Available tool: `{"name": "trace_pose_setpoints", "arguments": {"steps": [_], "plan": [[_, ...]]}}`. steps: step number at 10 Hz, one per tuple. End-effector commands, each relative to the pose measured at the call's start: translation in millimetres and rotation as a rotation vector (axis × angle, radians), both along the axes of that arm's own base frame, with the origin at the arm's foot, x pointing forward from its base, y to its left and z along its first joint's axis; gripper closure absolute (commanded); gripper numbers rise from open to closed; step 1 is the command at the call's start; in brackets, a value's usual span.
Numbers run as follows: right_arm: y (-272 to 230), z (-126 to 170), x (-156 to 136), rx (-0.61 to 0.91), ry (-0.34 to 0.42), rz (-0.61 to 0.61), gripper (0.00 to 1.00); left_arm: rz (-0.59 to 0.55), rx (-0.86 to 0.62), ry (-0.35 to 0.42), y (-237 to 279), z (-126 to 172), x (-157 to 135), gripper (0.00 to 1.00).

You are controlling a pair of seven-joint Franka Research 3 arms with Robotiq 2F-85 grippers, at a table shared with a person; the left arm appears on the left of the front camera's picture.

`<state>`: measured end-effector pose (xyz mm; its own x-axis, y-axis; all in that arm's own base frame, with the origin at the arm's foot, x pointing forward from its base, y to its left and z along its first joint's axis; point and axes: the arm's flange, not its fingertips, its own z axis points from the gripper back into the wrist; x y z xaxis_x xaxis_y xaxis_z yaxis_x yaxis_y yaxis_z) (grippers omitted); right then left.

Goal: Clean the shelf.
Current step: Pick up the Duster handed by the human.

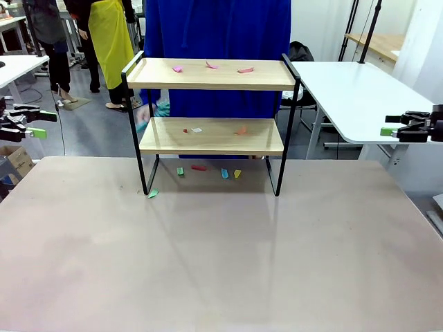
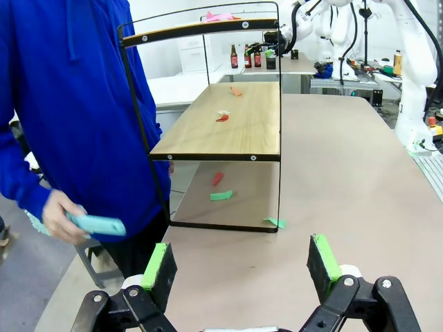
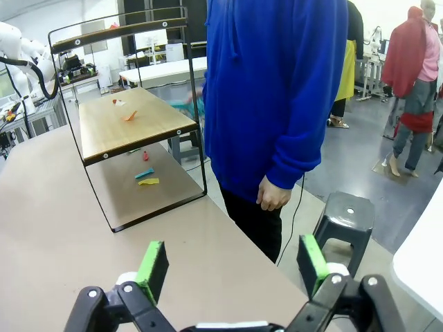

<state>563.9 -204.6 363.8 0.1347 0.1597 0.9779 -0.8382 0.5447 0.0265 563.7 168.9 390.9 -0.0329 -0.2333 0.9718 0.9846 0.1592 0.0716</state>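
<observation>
The shelf [image 1: 208, 84] stands upright toward the far edge of the tabletop [image 1: 221, 263], roughly midway between the two arms, with a person in a blue top [image 1: 221, 28] directly behind it.

**Condition of the work area**
- Upper board: three pinkish paper scraps [image 1: 211, 66] spread along it.
- Lower board: a red scrap, a white scrap [image 1: 196, 130] and an orange scrap.
- Tabletop under the frame: green, red, blue [image 1: 225, 173] and yellow scraps. One more green scrap [image 1: 153, 194] lies just beside the front left foot.

**End effectors**
- Left end effector [image 1: 43, 124]: held out at the left edge of the front view, well apart from the shelf. Jaws fully spread, nothing between the green pads [image 2: 156, 266].
- Right end effector [image 1: 391, 126]: held out at the right edge, likewise well apart. Jaws fully spread and empty.

**Person**
- One hand [image 2: 59, 214] holds a pale teal object [image 2: 97, 225], which cannot be identified from here. The other hand [image 3: 273, 200] hangs empty at the person's side.

**Step in hand**
- Judged from the layout, cleaning has not begun: every board carries litter and neither arm is near the frame.

**Next move**
- The left arm must take the teal object from the person's hand.
- The lower board will later call for a low, nearly level approach between the boards, clear of the black side rails.
</observation>
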Motion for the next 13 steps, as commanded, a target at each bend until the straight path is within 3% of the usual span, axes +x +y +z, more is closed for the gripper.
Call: {"name": "trace_pose_setpoints", "arguments": {"steps": [1, 13], "plan": [[1.5, 1.2, 0.6, 0.003, -0.004, 0.003, 0.00, -0.004, 0.005, -0.003, -1.2, 1.8, -0.4, 0.00], [1.5, 1.2, 0.6, 0.003, -0.004, 0.003, 0.00, -0.004, 0.005, -0.003, -1.2, 1.8, -0.4, 0.00]]}}
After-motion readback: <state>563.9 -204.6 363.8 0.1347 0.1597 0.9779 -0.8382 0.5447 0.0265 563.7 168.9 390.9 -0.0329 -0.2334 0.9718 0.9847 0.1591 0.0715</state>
